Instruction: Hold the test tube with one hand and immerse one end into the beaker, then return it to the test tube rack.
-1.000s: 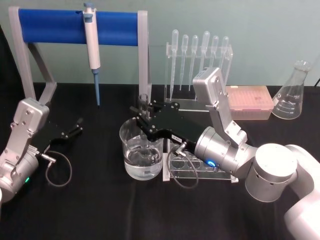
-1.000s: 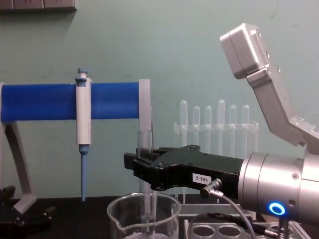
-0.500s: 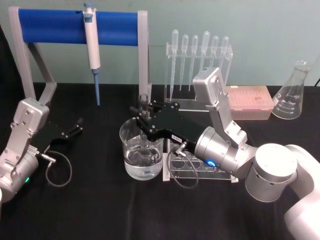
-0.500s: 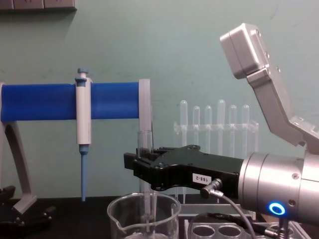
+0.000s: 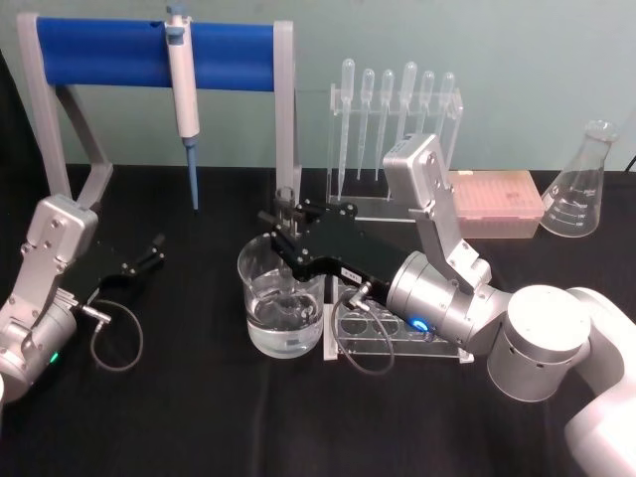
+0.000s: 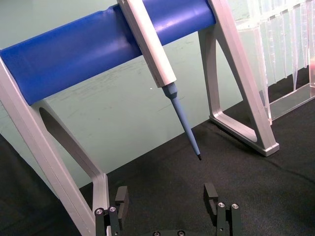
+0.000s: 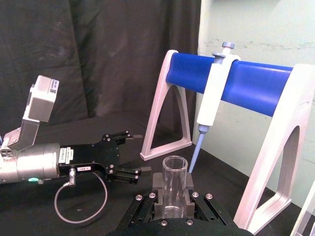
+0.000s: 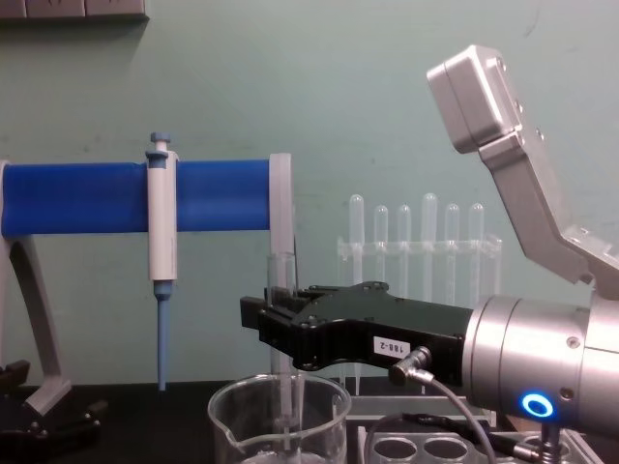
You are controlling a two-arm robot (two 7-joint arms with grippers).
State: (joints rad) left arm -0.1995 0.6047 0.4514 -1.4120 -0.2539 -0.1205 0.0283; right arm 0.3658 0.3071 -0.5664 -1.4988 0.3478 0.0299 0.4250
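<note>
- The right gripper [image 5: 283, 231] reaches in from the right, over the beaker [image 5: 253, 298], with its jaws clamped on the tube [image 5: 285, 199].
- The tube stands upright. Its open rim rises above the jaws and its lower part goes down past the beaker's rim, inside the glass.
- In the chest view the tube [image 8: 281, 275] shows through the beaker [image 8: 232, 425] wall below the gripper [image 8: 271, 324]. I cannot tell how far its end sits in the water.
- In the right wrist view the tube [image 7: 173, 177] sits squarely between the two jaws.
- The beaker holds clear liquid and stands on the black table [image 5: 199, 417], just left of the clear rack [image 5: 350, 316].
- The rack lies under the right arm's wrist, touching or nearly touching the beaker.
- The left gripper [image 5: 154, 250] rests low at the table's left, well apart from the beaker, with its fingers [image 6: 120, 196] spread and nothing between them.
- A white-and-blue pipette [image 5: 182, 89] hangs from the blue stand [image 5: 99, 52] behind.
- Droppers [image 5: 397, 99], a pink box [image 5: 497, 204] and a flask [image 5: 581, 189] stand along the back right.
</note>
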